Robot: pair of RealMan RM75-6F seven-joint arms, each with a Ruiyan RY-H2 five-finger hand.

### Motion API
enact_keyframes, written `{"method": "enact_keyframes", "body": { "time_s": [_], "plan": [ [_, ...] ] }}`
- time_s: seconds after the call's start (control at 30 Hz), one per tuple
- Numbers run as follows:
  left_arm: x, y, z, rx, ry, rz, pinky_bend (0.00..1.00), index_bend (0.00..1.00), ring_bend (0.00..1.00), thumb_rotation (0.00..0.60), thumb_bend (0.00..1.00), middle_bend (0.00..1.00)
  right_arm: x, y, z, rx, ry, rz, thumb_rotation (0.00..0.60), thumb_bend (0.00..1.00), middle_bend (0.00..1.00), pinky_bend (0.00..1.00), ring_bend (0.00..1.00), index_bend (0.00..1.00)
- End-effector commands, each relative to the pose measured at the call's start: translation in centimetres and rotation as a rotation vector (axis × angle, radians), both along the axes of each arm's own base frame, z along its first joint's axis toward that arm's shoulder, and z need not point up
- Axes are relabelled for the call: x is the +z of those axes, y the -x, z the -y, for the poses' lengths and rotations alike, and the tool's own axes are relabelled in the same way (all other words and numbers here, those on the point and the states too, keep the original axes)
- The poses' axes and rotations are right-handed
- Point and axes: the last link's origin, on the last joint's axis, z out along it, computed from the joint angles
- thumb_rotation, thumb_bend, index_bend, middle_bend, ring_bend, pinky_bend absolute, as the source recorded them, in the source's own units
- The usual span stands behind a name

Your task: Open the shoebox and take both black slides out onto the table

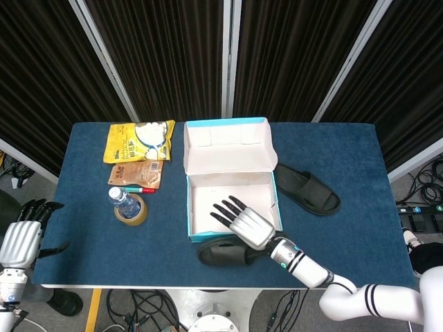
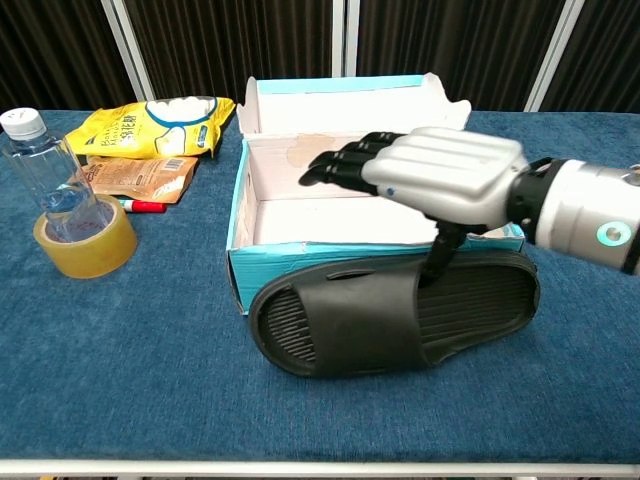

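Observation:
The white shoebox [image 1: 199,209] with a teal outside [image 2: 300,266] stands open and empty, its lid [image 1: 228,148] leaning back. One black slide [image 1: 223,252] [image 2: 385,318] hangs from my right thumb at the box's front wall. My right hand [image 1: 243,223] [image 2: 440,182] hovers over that wall with its fingers stretched out flat; only the thumb reaches down to the slide's strap. The other black slide [image 1: 309,189] lies on the table right of the box. My left hand [image 1: 23,236] hangs beyond the table's left front corner and holds nothing.
Left of the box lie a yellow snack bag [image 1: 139,140] [image 2: 155,124], a brown packet [image 1: 137,173] and a red pen [image 1: 142,189]. A water bottle [image 1: 123,198] [image 2: 40,165] stands inside a tape roll [image 1: 132,213] [image 2: 88,246]. The table's front edge runs just below the near slide.

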Motion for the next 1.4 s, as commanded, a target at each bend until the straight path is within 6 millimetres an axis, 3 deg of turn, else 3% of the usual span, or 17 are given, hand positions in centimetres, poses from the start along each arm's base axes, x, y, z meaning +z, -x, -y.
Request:
{"method": "enact_keyframes", "body": {
  "time_s": [0.03, 0.2, 0.37, 0.5, 0.63, 0.83, 1.03, 1.2, 1.4],
  "plan": [
    [0.0, -0.1, -0.1, -0.004, 0.001, 0.001, 0.09, 0.21, 0.1, 0.6, 0.09, 0.19, 2.3, 1.0, -0.5, -0.019, 0.013, 0.012, 0.6, 0.0, 0.0, 0.0, 0.0, 0.0],
    [-0.1, -0.3, -0.2, -0.012, 0.001, -0.001, 0.09, 0.21, 0.1, 0.6, 0.1, 0.19, 6.5, 2.9, -1.2, -0.056, 0.079, 0.095, 0.6, 0.0, 0.0, 0.0, 0.0, 0.0],
    [-0.1, -0.3, -0.4, -0.013, -0.001, -0.003, 0.09, 0.21, 0.1, 0.6, 0.09, 0.19, 11.0, 7.6, -1.7, -0.201, 0.204, 0.156, 0.6, 0.0, 0.01, 0.0, 0.0, 0.0],
    [-0.4, -0.6, -0.9, -0.027, 0.014, -0.006, 0.09, 0.21, 0.1, 0.6, 0.1, 0.19, 10.7, 9.6, -1.7, -0.281, 0.173, 0.151, 0.6, 0.0, 0.02, 0.0, 0.0, 0.0],
    [-0.5, -0.8, -0.9, -0.034, 0.015, -0.007, 0.09, 0.21, 0.1, 0.6, 0.1, 0.19, 9.1, 10.5, -1.9, -0.302, 0.123, 0.118, 0.6, 0.0, 0.0, 0.0, 0.0, 0.0],
    [-0.3, -0.4, -0.5, -0.011, 0.011, -0.002, 0.09, 0.21, 0.1, 0.6, 0.1, 0.19, 8.6, 11.9, -2.0, -0.336, 0.123, 0.069, 0.6, 0.0, 0.0, 0.0, 0.0, 0.0],
    [-0.3, -0.2, -0.2, -0.01, 0.01, 0.002, 0.09, 0.21, 0.1, 0.6, 0.1, 0.19, 9.5, 12.6, -2.4, -0.354, 0.141, 0.078, 0.6, 0.0, 0.0, 0.0, 0.0, 0.0],
    [-0.3, -0.3, -0.1, -0.019, 0.005, 0.005, 0.09, 0.21, 0.1, 0.6, 0.1, 0.19, 11.4, 13.2, -3.6, -0.361, 0.162, 0.127, 0.6, 0.0, 0.0, 0.0, 0.0, 0.0],
    [-0.4, -0.1, 0.1, -0.016, 0.01, 0.012, 0.09, 0.21, 0.1, 0.6, 0.1, 0.19, 13.2, 15.5, -5.5, -0.423, 0.212, 0.105, 0.6, 0.0, 0.0, 0.0, 0.0, 0.0]
  ]
}}
